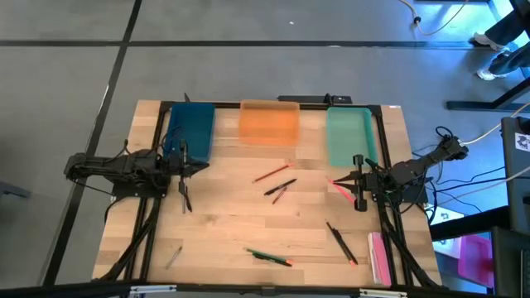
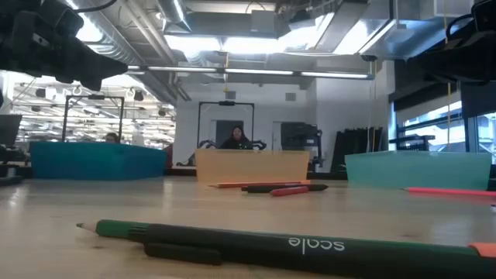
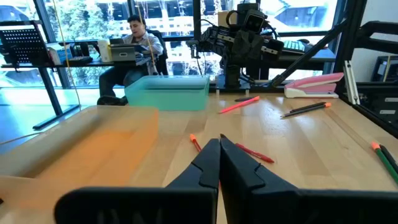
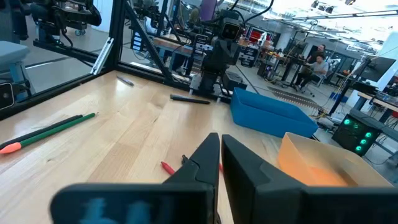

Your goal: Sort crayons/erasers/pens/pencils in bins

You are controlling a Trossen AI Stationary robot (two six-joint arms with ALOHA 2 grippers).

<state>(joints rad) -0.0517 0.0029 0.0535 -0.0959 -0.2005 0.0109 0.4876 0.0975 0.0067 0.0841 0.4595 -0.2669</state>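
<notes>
Fingers on both arms are pressed together with nothing between them: the left gripper hangs at the left edge of the pale wooden desk, just in front of the dark teal-blue plastic bin, and the right gripper hangs at the right edge, just in front of the mint green plastic bin. You will have to part them before either can take a stick, and a descent made with them together would only shove the target aside.

Between those two bins at the far edge sits the translucent orange plastic bin. All three look empty from above, so I judge the sorting not begun. They stand side by side with gaps between them, so a release made off-centre could drop a stick on a rim or in a gap.

A pink flat stapler-like object lies at the near right corner; I would not take it for a task item.

Now the sticks. A long green pencil with an orange end lies near the front, and a black pen near right. In the middle, a thin red pencil, a black pen and a short dark red stick lie so close that you risk pinching two at once. A pink-red stick lies just beside the right gripper, a small grey stick near left, and a short dark stick near the left gripper.
</notes>
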